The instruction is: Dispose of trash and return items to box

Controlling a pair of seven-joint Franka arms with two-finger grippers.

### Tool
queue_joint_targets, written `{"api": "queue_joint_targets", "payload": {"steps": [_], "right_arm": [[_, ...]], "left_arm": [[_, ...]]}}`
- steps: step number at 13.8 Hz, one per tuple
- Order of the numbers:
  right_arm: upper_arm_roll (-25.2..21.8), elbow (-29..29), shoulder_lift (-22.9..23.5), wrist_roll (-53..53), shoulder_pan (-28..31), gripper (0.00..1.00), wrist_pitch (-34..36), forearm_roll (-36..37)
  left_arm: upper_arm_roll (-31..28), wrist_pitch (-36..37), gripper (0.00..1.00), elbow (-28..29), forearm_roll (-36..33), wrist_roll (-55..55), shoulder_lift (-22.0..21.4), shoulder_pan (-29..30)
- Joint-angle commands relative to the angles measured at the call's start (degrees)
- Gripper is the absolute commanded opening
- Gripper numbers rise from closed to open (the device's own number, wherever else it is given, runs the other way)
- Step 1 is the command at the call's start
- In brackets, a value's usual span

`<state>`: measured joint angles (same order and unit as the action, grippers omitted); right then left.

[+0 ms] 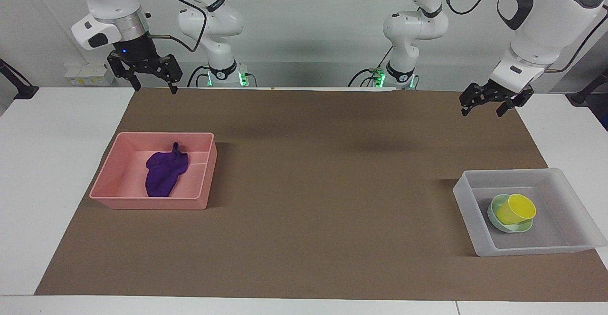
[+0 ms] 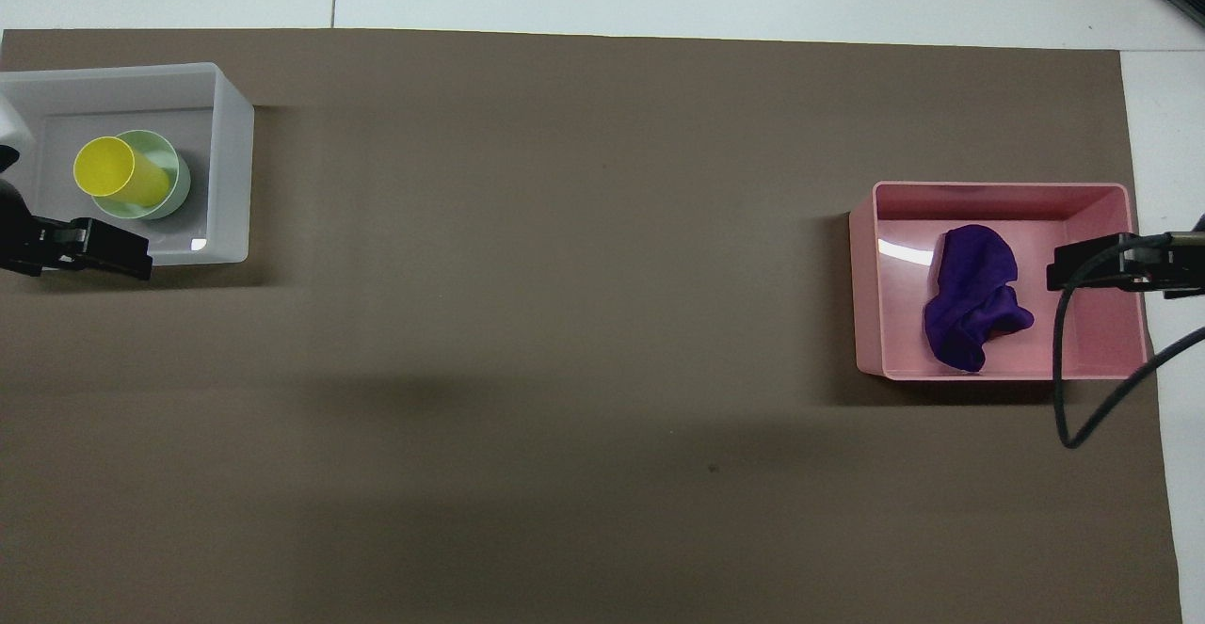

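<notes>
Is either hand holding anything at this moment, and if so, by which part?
Nothing is held. The left hand and right hand both hang open and empty above the brown mat.
</notes>
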<state>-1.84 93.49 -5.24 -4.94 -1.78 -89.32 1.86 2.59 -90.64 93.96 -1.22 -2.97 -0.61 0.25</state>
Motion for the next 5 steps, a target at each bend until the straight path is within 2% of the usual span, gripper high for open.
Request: {"api": "queue_joint_targets", "payload": {"steps": [1,5], "right_arm": [[0.34,1.25,-1.27,1.78,0.9,1.0,0.64,-0.98],[0.34,1.25,-1.27,1.78,0.9,1.0,0.64,-0.98]], "left_arm": [[-0.4,1.78,1.0,-1.41,-0.45,-0.29,-0.35,-0.25],[-0.31,2.39,1.0,-1.41,-0.36,-0.02,-0.44,-0.16]]}}
